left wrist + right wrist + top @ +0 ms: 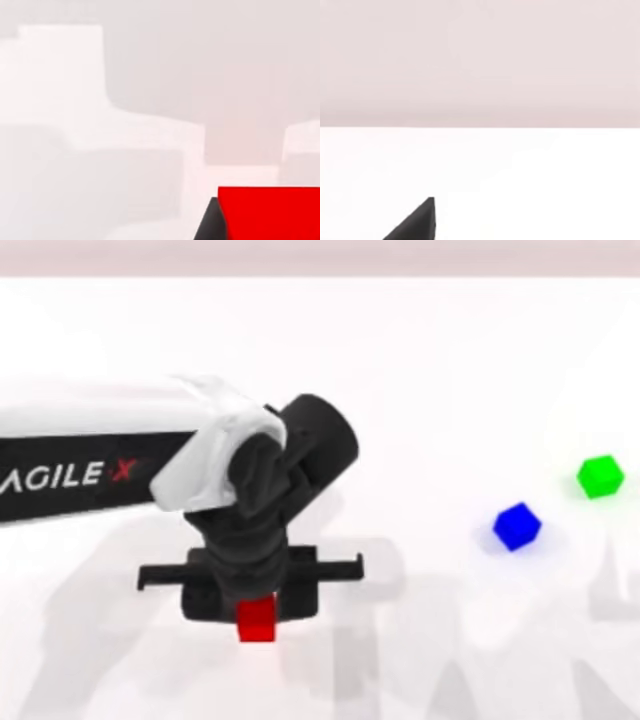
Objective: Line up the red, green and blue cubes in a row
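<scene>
Your left tool [256, 612] is clenched around the red cube [256, 621]. The blue cube [517, 526] and green cube [600, 477] sit well off to its right. You cannot tell how the right tool's grip stands.

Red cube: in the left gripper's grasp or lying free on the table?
Cannot tell for sure. The left gripper is right over the red cube; the wrist view shows one dark finger against its side, the other unseen.

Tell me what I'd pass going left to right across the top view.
Left arm → left gripper over the red cube → blue cube → green cube.
</scene>
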Tool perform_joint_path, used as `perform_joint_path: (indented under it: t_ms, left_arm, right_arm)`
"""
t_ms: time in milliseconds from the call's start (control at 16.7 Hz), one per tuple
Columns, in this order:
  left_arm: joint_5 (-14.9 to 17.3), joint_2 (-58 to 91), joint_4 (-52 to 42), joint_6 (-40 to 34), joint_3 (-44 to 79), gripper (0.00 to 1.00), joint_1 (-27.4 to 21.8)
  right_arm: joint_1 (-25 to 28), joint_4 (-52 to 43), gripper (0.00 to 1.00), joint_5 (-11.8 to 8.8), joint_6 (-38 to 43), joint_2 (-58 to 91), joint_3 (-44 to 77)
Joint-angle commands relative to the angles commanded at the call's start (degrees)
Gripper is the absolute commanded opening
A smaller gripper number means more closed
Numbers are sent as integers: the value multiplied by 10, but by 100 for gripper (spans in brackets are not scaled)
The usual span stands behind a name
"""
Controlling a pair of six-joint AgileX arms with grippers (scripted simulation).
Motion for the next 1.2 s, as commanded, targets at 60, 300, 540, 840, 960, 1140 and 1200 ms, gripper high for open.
perform_joint_path:
  t_ms: [60,300,540,840,960,1140,1200]
  left_arm:
    - [0,6,16,0,-11,0,0]
    - [0,11,30,0,-21,0,-1]
    - [0,11,30,0,-21,23,-1]
    - [0,11,30,0,-21,60,-1]
    - [0,11,30,0,-21,75,-1]
    - [0,11,30,0,-21,98,-1]
    - [0,11,30,0,-21,100,-1]
  right_arm:
    - [0,0,100,0,0,0,0]
    - [0,0,100,0,0,0,0]
    - [0,0,100,0,0,0,0]
    - [0,0,100,0,0,0,0]
    - [0,0,100,0,0,0,0]
    - [0,0,100,0,0,0,0]
    - [0,0,100,0,0,0,0]
